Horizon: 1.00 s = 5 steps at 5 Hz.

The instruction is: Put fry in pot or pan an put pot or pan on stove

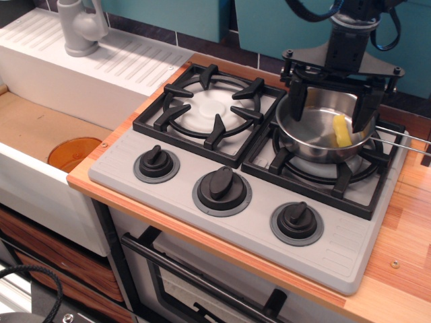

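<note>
The yellow crinkle-cut fry [341,130] lies inside the shiny steel pan [316,134], toward its right side. The pan sits on the right burner of the grey stove [222,151], its thin wire handle [403,136] pointing right. My gripper [331,104] is open and empty, hanging just above the pan with its black fingers [297,99] spread wide over the pan's back rim. The right finger stands close beside the fry, apart from it.
The left burner [211,108] is bare. Three black knobs [221,185] line the stove's front. A white sink with a grey tap [79,27] stands at the left, an orange disc [73,153] below it. Wooden counter [397,249] runs along the right.
</note>
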{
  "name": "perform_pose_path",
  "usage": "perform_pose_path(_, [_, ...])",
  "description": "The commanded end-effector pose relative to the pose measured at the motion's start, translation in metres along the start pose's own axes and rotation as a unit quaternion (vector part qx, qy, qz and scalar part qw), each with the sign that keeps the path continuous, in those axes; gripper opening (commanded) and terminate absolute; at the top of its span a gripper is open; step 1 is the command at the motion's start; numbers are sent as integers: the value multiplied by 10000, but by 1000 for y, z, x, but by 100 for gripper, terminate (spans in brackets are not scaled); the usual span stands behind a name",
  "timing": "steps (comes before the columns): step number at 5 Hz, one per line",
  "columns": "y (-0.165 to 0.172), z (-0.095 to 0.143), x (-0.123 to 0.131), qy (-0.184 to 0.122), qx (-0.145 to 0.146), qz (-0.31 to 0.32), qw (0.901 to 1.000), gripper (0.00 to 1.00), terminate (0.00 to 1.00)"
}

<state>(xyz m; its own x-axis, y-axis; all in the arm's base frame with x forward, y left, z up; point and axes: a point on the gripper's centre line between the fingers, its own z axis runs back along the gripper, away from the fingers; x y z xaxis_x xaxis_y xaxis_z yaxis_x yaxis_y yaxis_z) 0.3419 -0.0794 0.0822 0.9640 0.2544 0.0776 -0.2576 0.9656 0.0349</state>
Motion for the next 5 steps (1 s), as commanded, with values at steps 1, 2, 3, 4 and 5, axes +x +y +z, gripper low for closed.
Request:
perform_pose_path(1, [17, 41, 23, -369, -152, -273, 9988, 100, 0])
perform_pose_path(2, [17, 41, 23, -369, -152, -273, 9988, 100, 0])
perform_pose_path(3, [17, 41, 23, -369, -152, -273, 9988, 100, 0])
perform_pose_path(4, [22, 29, 26, -468, -216, -253, 9984, 100, 0])
perform_pose_path(5, [28, 24, 36, -555, -260, -323, 9976, 100, 0])
